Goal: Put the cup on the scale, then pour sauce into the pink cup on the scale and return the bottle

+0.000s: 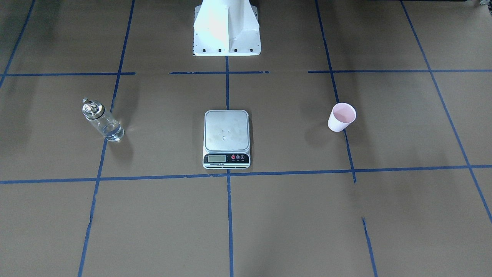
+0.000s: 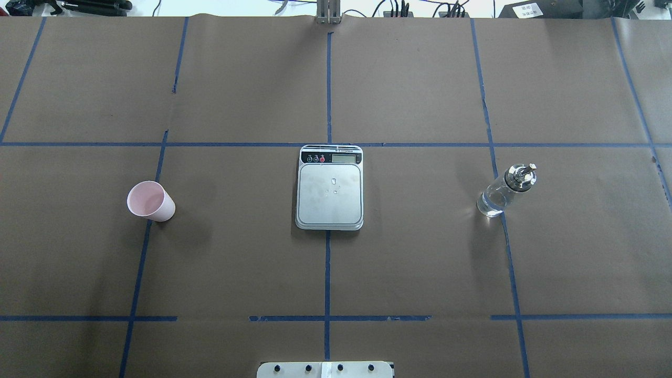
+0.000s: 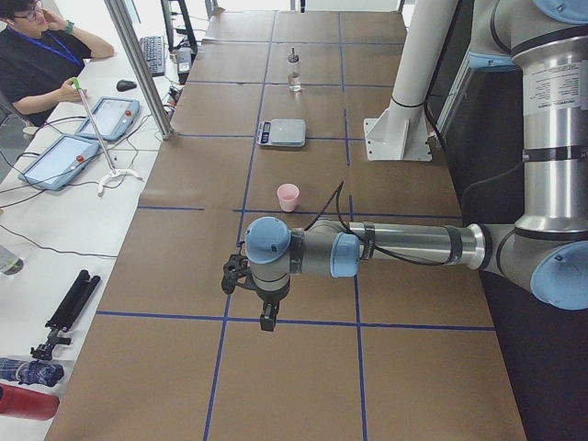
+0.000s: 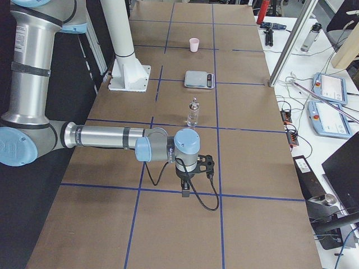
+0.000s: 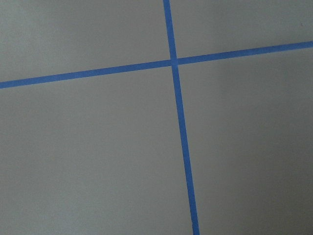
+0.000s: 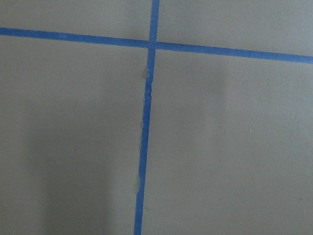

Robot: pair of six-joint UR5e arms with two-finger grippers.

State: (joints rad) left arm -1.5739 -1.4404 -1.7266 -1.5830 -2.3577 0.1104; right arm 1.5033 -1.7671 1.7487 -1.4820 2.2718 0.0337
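At nine o'clock from the scale (image 2: 336, 210), overhead, the cup (image 2: 150, 201) stands upright, nearest the left gripper (image 3: 265, 318); its jaw state I cannot tell.

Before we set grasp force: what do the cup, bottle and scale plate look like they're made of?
cup: probably paper, with a matte pale pink wall, a thin rim and no gloss.
bottle: clear glass, possibly hard plastic. The wall is see-through with bright glints. Its cap looks like polished metal.
scale: silver plate, likely stainless steel, with a dull brushed sheen.
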